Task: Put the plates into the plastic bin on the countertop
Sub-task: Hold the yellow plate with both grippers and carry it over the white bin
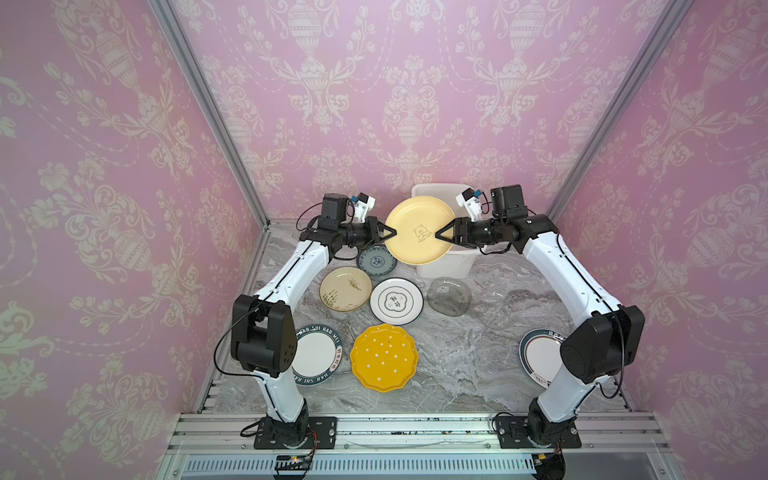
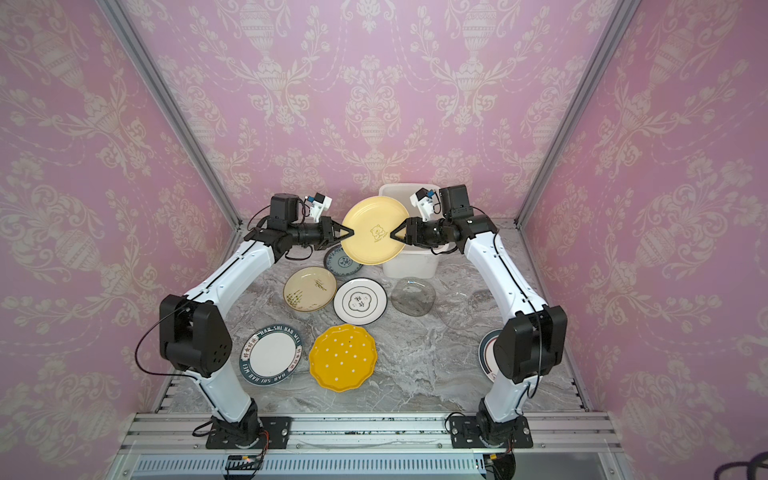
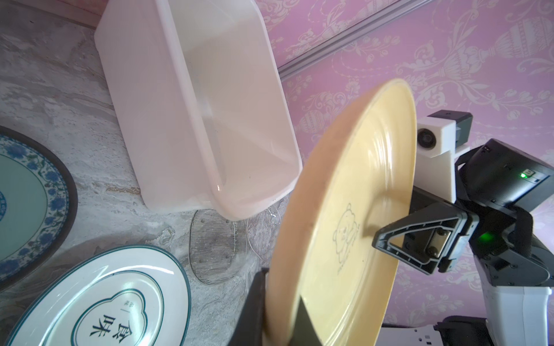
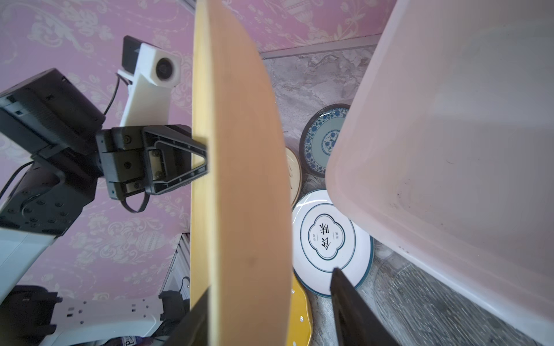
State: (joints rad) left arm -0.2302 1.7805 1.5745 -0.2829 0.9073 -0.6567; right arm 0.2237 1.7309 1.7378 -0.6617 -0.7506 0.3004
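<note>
Bear plate [image 1: 417,216] over bin [image 1: 444,264]: left fingers [image 1: 385,233] clamped, right fingers [image 1: 444,235] parted.

The plate hangs tilted in the air above the bin's near wall, clear of the tabletop [image 1: 457,365]. The left fingers pinch its rim from both faces; the right fingers straddle the opposite rim with a visible gap. The right fingers should close on the rim first. The left arm can then let go and leave the plate to the right arm.

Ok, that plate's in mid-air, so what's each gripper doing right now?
Left gripper: closed on the pale yellow plate.
Right gripper: open, plate rim between its jaws.
</note>
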